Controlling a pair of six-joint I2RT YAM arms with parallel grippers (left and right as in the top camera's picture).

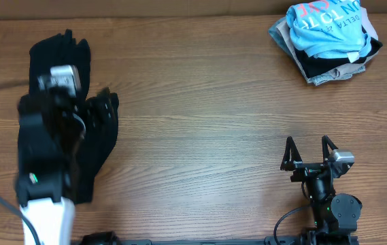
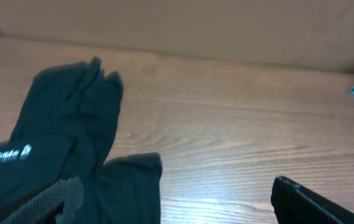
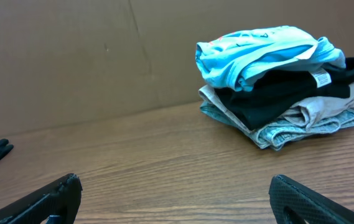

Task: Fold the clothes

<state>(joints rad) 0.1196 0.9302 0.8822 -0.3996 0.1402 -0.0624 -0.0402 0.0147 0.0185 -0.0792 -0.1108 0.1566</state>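
Closest to you, at the lower right of the overhead view, your right arm sits folded back on its base. The right gripper (image 1: 307,140) points toward the top of the frame with its two fingers spread wide, nothing between them, over bare wood-grain table (image 1: 200,136). At the lower left, your left arm reaches up the frame from its base and lies over the black garment (image 1: 96,146). The left gripper (image 2: 175,186) is spread just as wide and pinches nothing. In its wrist view the dark cloth fills the lower left, between and beyond the fingertips, but you cannot tell there whether a finger touches it. That garment lies loose and rumpled along the left side of the table, with lobes of fabric fanning toward the upper left. It carries a small white logo (image 2: 5,155), too blurred to read. Farthest off, in the upper right corner, the light blue T-shirt (image 1: 329,27) tops a pile (image 3: 288,127) of folded clothes: a dark layer with a white tag (image 3: 321,78), then beige, then a pale patterned one. The shirt's white capitals and orange-red lettering appear upright and too small to read with confidence. A plain brown wall (image 3: 71,62) stands behind the pile.
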